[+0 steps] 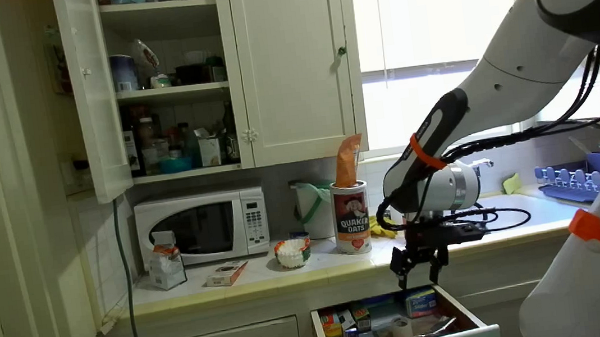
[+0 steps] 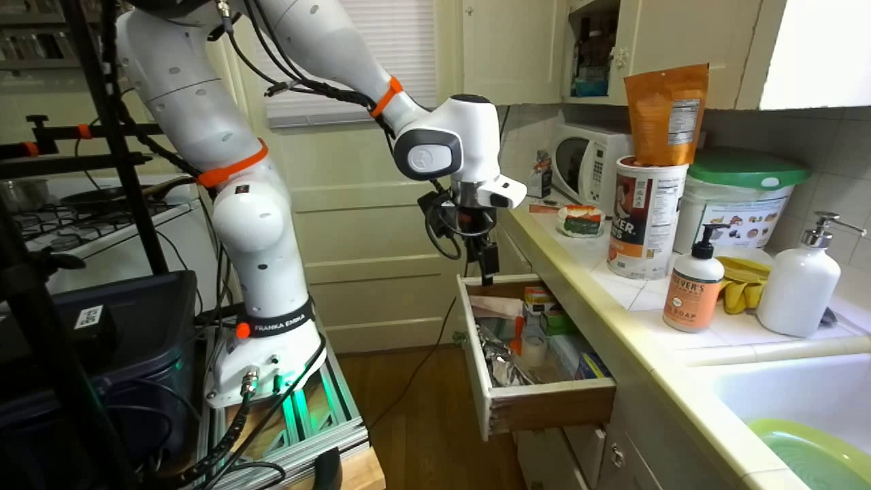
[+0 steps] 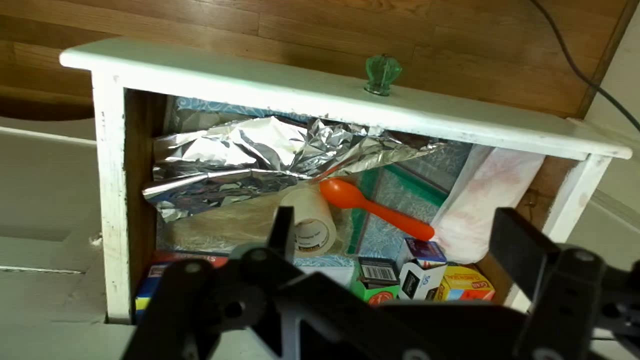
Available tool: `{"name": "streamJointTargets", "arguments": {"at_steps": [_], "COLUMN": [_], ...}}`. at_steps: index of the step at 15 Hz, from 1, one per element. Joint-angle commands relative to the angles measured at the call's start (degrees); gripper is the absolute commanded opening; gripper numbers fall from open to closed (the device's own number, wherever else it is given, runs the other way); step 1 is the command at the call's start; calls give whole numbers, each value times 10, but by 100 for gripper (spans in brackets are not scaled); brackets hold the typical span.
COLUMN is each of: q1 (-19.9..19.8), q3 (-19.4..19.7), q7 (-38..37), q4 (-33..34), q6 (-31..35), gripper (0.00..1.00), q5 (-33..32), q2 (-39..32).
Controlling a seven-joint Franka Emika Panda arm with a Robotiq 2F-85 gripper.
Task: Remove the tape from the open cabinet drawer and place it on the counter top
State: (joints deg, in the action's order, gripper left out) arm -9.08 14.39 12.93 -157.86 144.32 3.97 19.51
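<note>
Tape [image 3: 312,214] in drawer [image 3: 240,79], below and apart from spread pincer [image 1: 419,281].

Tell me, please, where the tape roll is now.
In the wrist view, the tape roll lies inside the open drawer, left of the orange spoon and below the crumpled foil.

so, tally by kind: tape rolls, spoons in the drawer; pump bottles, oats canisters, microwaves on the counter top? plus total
Scotch tape roll in the drawer: 1
Orange spoon: 1
Meyer's soap pump bottle plus plain white pump bottle on the counter top: 2
Quaker Oats canister: 1
Microwave: 1
Total in view: 6
</note>
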Motion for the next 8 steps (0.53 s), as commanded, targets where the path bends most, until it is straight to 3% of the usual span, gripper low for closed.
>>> {"name": "streamJointTargets", "arguments": {"at_steps": [1, 4, 8], "q1": [-1, 0, 0], "q3": [-3, -3, 9], "q7": [-1, -1, -15], "q4": [1, 1, 27], "q6": [-2, -2, 50], "gripper": [100, 100, 100], "q5": [0, 0, 23], "q2": [4, 8, -78]}}
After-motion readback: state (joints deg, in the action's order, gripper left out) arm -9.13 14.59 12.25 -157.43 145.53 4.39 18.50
